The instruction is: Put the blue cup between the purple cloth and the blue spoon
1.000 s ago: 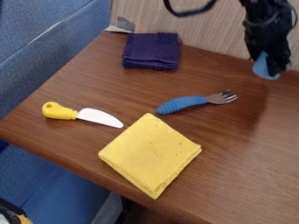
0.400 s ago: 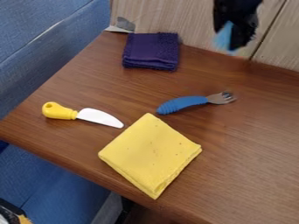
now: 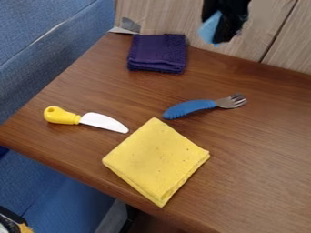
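Observation:
At the top of the camera view, right of the purple cloth, the black gripper (image 3: 227, 28) is shut on the light blue cup (image 3: 210, 28), which is tilted and held up in front of the wooden wall. The folded purple cloth (image 3: 157, 53) lies near the table's back left. The blue-handled utensil (image 3: 190, 108) lies mid-table below the cloth and the gripper; its metal end, pointing right, has tines like a fork or spork. The gripper covers part of the cup.
A folded yellow cloth (image 3: 156, 161) lies nearer the front, below the blue handle. Left of it is a toy knife (image 3: 103, 122) with a yellow handle. The wooden wall (image 3: 176, 16) rises along the table's back edge, and a blue seat (image 3: 52, 41) borders the left.
The gripper has moved left and upward with the cup in it, from the right side to nearer the purple cloth. The cloths, utensil and knife have stayed put.

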`<state>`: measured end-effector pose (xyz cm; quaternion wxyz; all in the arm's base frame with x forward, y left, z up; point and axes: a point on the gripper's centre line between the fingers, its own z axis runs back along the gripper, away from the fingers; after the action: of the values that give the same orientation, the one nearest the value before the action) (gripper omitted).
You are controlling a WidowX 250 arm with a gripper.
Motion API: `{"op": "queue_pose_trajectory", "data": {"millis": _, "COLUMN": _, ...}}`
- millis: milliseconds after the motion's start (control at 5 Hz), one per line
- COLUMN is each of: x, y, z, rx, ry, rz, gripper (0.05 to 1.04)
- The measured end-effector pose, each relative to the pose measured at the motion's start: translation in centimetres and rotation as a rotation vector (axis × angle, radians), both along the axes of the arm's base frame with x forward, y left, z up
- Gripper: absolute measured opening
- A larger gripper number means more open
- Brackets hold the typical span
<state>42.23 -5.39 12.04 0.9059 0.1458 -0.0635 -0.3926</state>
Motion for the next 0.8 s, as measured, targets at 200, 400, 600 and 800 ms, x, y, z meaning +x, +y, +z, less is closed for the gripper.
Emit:
{"op": "queue_pose_trajectory", "data": {"millis": 200, "x": -1.2, "y": 1.7, "z": -1.4, "rx": 0.108, "ry": 0.075, "rz": 0.021, "gripper": 0.737}}
{"op": "queue_pose_trajectory", "data": {"millis": 400, "x": -2.1, "y": 2.7, "z": -2.5, "rx": 0.182, "ry": 0.128, "rz": 0.027, "gripper": 0.737}}
{"op": "queue_pose_trajectory", "data": {"millis": 600, "x": -2.5, "y": 2.8, "z": -3.9, "rx": 0.192, "ry": 0.157, "rz": 0.019, "gripper": 0.737}}
{"op": "queue_pose_trajectory", "data": {"millis": 800, "x": -2.6, "y": 2.9, "z": -5.7, "rx": 0.203, "ry": 0.18, "rz": 0.011, "gripper": 0.737}}
